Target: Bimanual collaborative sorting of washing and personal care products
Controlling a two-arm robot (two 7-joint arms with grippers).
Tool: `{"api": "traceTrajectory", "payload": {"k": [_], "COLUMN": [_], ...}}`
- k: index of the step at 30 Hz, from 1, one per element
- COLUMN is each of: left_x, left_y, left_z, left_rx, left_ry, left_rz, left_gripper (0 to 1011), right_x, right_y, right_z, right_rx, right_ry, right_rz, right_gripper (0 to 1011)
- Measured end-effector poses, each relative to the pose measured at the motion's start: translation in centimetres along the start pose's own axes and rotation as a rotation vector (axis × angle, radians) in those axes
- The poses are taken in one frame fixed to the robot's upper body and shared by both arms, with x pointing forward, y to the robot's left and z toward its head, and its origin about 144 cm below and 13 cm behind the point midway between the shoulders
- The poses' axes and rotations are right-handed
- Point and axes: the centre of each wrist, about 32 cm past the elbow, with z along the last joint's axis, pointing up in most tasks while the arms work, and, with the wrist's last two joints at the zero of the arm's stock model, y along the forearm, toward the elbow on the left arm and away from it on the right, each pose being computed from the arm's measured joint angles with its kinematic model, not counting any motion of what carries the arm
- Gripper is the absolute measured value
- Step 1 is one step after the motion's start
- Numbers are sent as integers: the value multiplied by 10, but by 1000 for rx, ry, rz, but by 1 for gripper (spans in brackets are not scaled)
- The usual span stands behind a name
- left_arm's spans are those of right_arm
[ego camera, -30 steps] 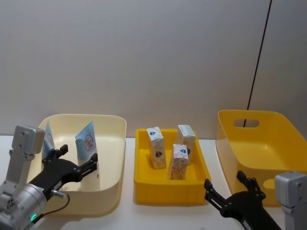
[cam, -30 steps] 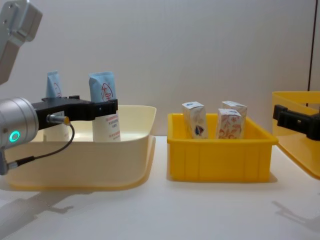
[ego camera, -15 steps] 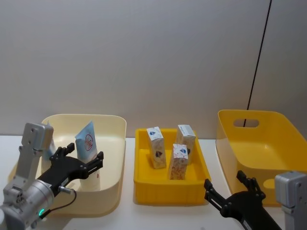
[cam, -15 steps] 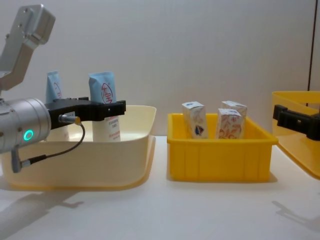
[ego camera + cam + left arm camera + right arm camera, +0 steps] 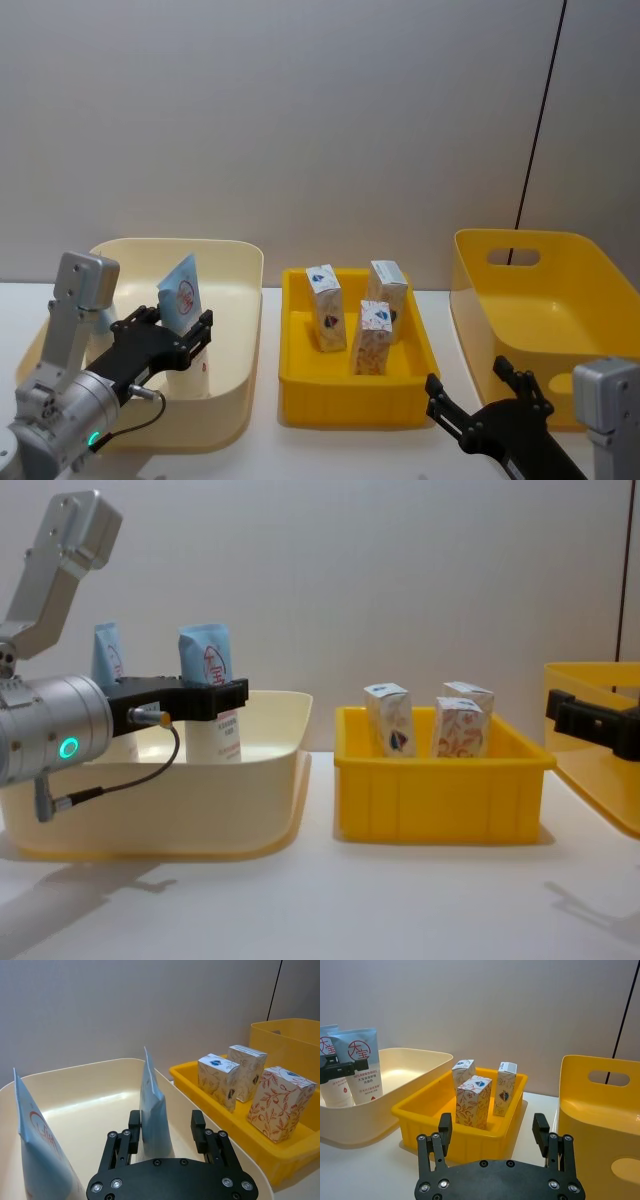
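Two pale-blue tubes stand upright in the cream bin. The nearer tube stands between the fingers of my open left gripper. In the left wrist view this tube lies close to one finger, with a gap to the other. The second tube stands apart beside it. Three white-and-orange cartons stand in the small yellow tray. My right gripper hovers open and empty near the table's front, short of the tray.
A large yellow bin with a handle slot stands at the right, close beside my right gripper. The small yellow tray sits between the cream bin and the large yellow bin. Bare white table lies in front of the bins.
My left arm has shifted rightward and its gripper has slid further around the nearer tube. The tubes, cartons and right arm have not moved.
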Motion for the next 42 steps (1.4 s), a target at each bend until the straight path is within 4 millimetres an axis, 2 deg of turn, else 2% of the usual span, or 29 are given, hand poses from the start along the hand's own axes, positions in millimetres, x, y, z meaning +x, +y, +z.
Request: {"api": "traceTrajectory", "payload": {"k": [4, 8, 11, 12, 14, 19, 26, 42], "left_x": [0, 0, 0, 0, 0, 1, 7, 19], "left_y": [-1, -1, -2, -2, -2, -2, -1, -2], "left_z": [0, 0, 0, 0, 0, 0, 5, 38], "left_rx": [0, 0, 0, 0, 0, -8, -53, -192], "left_ry": [0, 0, 0, 0, 0, 3, 23, 81], "left_rz": [-1, -2, -2, -3, -4, -14, -54, -243], "left_gripper": [563, 400, 335, 278, 251, 214, 214, 215], "right_x": [0, 0, 0, 0, 0, 0, 0, 0], "right_y": [0, 0, 0, 0, 0, 0, 0, 0], "right_z": [0, 0, 0, 0, 0, 0, 0, 0], "right_rx": [0, 0, 0, 0, 0, 0, 0, 0], "right_ry": [0, 0, 0, 0, 0, 0, 0, 0], "right_rz": [0, 0, 0, 0, 0, 0, 0, 0], "right_gripper": [1001, 1001, 1001, 1001, 1001, 1001, 1001, 1001]}}
